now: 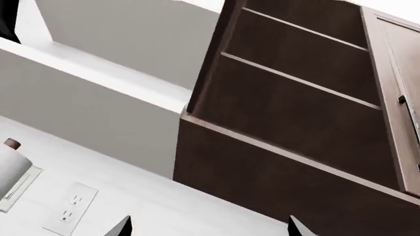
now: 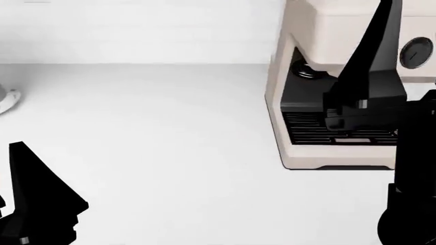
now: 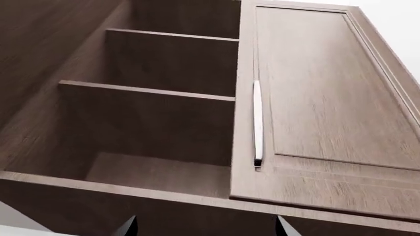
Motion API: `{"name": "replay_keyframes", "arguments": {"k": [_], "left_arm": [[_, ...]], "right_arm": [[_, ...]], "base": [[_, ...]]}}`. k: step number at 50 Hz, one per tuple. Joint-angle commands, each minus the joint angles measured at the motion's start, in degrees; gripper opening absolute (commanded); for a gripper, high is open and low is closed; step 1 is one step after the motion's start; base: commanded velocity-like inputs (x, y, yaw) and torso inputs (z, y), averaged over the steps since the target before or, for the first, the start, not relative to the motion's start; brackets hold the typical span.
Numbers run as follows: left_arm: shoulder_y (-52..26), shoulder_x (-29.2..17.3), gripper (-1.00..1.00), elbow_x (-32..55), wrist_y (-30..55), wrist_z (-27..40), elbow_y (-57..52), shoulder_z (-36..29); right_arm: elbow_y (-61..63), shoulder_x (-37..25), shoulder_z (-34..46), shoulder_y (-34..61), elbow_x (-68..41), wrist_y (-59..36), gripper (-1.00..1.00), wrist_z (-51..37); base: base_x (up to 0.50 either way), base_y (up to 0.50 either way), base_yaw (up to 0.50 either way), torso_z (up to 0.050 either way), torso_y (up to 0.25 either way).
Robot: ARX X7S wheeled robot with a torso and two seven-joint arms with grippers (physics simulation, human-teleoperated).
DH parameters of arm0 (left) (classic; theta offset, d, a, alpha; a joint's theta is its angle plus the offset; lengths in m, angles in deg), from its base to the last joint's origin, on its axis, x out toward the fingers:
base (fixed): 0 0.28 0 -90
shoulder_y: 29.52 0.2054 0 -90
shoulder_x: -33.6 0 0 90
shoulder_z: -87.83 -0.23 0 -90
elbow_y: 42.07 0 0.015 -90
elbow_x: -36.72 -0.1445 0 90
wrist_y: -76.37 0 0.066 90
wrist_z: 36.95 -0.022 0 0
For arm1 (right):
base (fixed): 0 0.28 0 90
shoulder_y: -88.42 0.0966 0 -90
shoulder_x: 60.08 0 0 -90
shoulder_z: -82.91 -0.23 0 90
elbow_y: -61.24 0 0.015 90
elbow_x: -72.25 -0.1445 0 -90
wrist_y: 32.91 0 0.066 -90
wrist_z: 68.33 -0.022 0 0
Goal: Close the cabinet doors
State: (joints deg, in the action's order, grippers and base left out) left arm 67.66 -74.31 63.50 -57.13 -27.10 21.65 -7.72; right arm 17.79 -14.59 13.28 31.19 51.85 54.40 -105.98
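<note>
While one half of the wall cabinet [image 3: 131,123] stands open with its shelves bare, the right door [image 3: 315,103] looks already shut, its pale bar handle [image 3: 256,125] running along the inner edge. The cabinet hangs above the white desk [image 2: 150,153], out of the head view, which takes in only the desk and a cream coffee machine [image 2: 340,102].

To do this step well, I would judge that the left arm should find the open door, which lies outside every view, get behind its outer face and push it round in a smooth arc toward the frame, following the hinge rather than shoving straight. Contact near the free edge gives the most leverage.

Much is cut off. In the left wrist view only two dark fingertips [image 1: 121,227] of the left hand [image 1: 210,228] peek in, set wide apart, so it appears spread open. The right hand [image 3: 204,226] shows likewise, tips apart, holding nothing. A wall outlet [image 1: 71,209] and a paper towel holder [image 1: 13,167] sit beside the cabinet. Whether the right door is fully seated is hard to tell.
</note>
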Motion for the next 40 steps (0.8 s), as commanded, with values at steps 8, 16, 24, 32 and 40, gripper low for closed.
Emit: {"name": "replay_keyframes", "arguments": {"k": [8,16,24,32,40], "left_arm": [[-0.1,0.1,1.0,-0.2,-0.1,0.1,0.2,-0.1],[-0.3,0.1,1.0,-0.6,0.4,0.4,0.3,0.0],[-0.4,0.1,1.0,-0.7,0.5,0.5,0.5,0.0],[-0.3,0.1,1.0,-0.8,0.3,0.5,0.5,-0.1],[-1.3,-3.2,1.0,6.3,4.3,5.0,-4.9,1.9]], "right_arm": [[-0.5,-0.1,-0.5,-1.1,-1.2,2.0,1.0,0.6],[-0.7,0.3,-0.9,-0.9,-1.7,1.9,1.0,0.1],[-0.7,0.2,-1.1,-1.2,-2.1,2.4,1.0,0.2],[-0.9,0.2,0.3,-0.6,-1.3,1.0,1.0,1.0],[-1.2,0.4,0.1,-0.9,-0.8,1.8,1.0,0.8]], "base": [[0.48,0.25,0.0,0.0,0.0],[0.18,0.07,0.0,0.0,0.0],[0.0,0.0,0.0,0.0,0.0],[0.19,0.0,0.0,0.0,0.0],[0.07,0.0,0.0,0.0,0.0]]}}
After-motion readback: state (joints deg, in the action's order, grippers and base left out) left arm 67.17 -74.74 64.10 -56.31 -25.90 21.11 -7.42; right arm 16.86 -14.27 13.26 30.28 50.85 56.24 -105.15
